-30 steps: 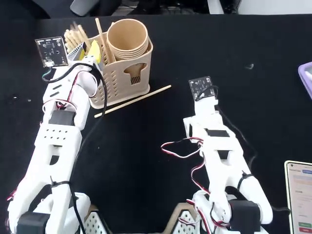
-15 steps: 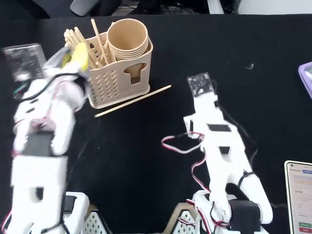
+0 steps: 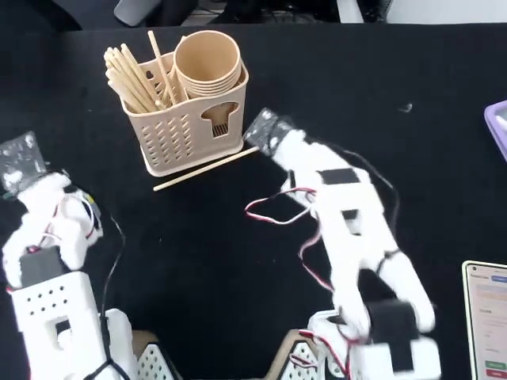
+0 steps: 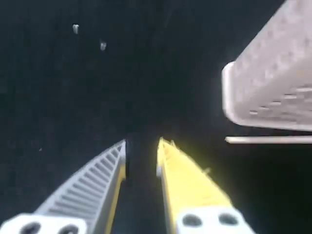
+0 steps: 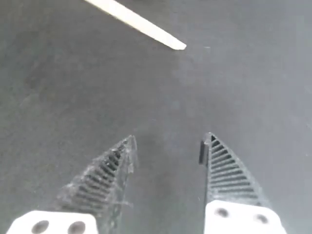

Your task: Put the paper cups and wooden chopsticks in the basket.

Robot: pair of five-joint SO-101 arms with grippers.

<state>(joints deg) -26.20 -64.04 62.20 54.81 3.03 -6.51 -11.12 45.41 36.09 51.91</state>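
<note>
Since one chopstick (image 3: 206, 169) lies loose on the table (image 3: 444, 71) just in front of the basket (image 3: 186, 138), right gripper (image 5: 168, 139), jaws spread and empty, hangs near its tip; best to straddle it crosswise, pinch nearer mid-length, lift level. Left gripper (image 4: 142, 142) barely parted, empty, off beside the basket

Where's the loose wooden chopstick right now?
High view: the loose wooden chopstick lies on the black table, left of centre, in front of the beige slotted basket.
</note>
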